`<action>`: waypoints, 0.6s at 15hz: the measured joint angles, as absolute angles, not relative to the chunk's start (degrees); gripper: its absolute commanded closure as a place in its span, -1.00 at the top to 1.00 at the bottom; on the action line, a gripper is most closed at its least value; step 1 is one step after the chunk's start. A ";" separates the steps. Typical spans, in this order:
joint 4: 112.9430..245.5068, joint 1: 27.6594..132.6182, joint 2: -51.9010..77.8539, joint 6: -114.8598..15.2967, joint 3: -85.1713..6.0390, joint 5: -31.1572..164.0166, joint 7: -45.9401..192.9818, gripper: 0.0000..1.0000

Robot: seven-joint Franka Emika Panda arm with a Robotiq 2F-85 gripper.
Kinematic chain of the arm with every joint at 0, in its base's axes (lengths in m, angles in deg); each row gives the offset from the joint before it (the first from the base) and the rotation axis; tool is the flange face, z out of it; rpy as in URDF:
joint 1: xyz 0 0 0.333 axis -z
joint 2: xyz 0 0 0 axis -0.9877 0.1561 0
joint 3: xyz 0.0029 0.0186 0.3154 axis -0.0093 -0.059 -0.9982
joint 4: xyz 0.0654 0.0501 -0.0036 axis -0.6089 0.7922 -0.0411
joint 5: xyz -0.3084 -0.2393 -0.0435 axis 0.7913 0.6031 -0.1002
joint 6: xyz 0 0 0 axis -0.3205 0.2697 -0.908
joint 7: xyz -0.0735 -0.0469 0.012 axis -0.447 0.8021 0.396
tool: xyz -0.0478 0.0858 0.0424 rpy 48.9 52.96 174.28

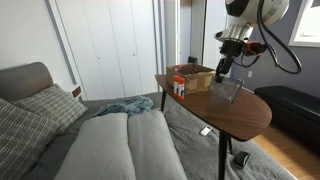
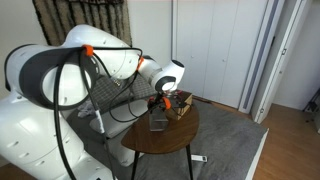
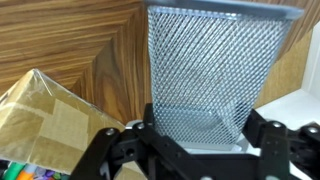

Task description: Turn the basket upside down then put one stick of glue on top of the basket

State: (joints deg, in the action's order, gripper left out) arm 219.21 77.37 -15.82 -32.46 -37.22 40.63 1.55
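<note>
On the oval wooden table (image 1: 245, 115) beside the sofa (image 1: 110, 145), the gripper (image 1: 221, 70) hangs over the basket (image 1: 228, 90), its fingers (image 3: 112, 150) apart on either side of the mesh; they clamp it. Just beside stand the brown box (image 1: 193, 76) and the sticks of glue (image 1: 179, 87)

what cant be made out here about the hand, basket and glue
hand: nothing; it is shut on the basket.
basket: nothing; it is gripped.
glue sticks: any writing on them; tiny and blurred in an exterior view.
</note>
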 measured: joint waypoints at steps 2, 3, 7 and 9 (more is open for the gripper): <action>221.28 77.39 -17.34 -32.54 -35.41 35.64 -5.50 0.12; 222.26 77.39 -17.95 -32.56 -34.60 33.18 -8.78 0.12; 225.94 77.40 -19.41 -34.84 -32.72 22.85 -20.28 0.12; 227.39 77.43 -19.72 -36.00 -32.43 17.84 -25.67 0.12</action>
State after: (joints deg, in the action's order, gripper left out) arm 227.39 77.43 -19.72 -36.00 -32.43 17.84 -25.67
